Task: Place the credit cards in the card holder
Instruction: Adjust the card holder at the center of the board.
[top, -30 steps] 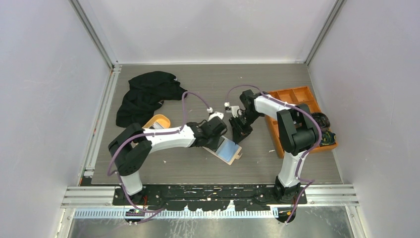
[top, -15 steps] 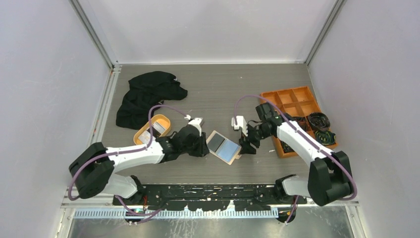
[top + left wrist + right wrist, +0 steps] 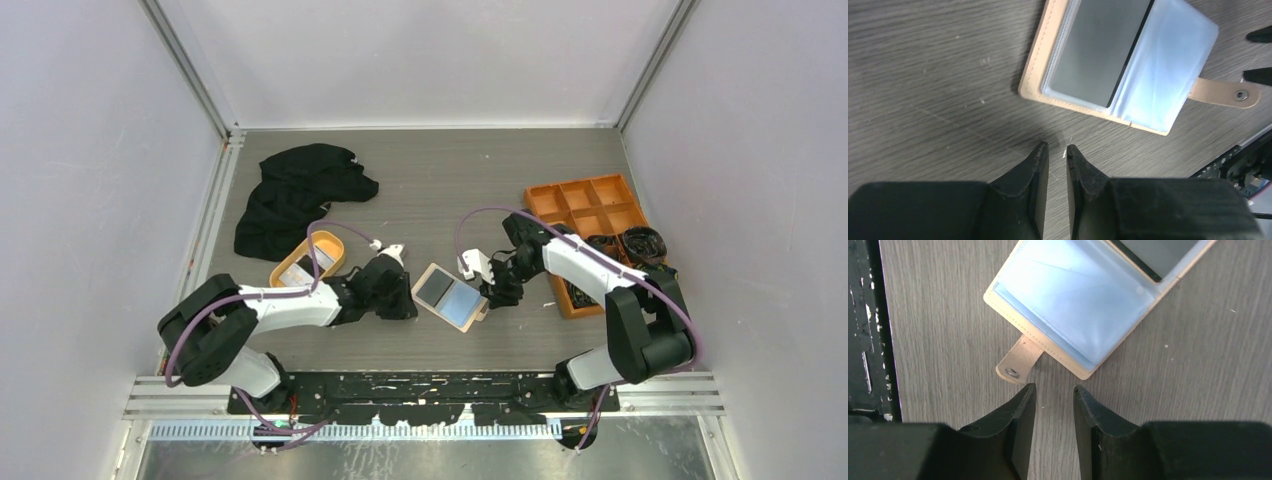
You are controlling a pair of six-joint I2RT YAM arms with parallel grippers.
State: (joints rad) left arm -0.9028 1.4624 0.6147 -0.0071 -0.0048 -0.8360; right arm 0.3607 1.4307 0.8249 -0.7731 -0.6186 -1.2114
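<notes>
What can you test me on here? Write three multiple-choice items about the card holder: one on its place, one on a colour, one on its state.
1. Where does the beige leather-like folding card holder lie?
A. against the back wall
B. on the grey wood-grain table, between the left tool and the right tool
C. hanging off the near edge

2. What colour are its inside pockets?
A. pale blue
B. red
C. green

3. What state is it in?
A. snapped shut
B. open flat
C. lifted in a tool

Answers: 1 B, both wrist views show it on the table just beyond the fingertips; 2 A, the pockets look pale blue in both wrist views; 3 B, both halves lie spread and the snap tab is unfastened.
</notes>
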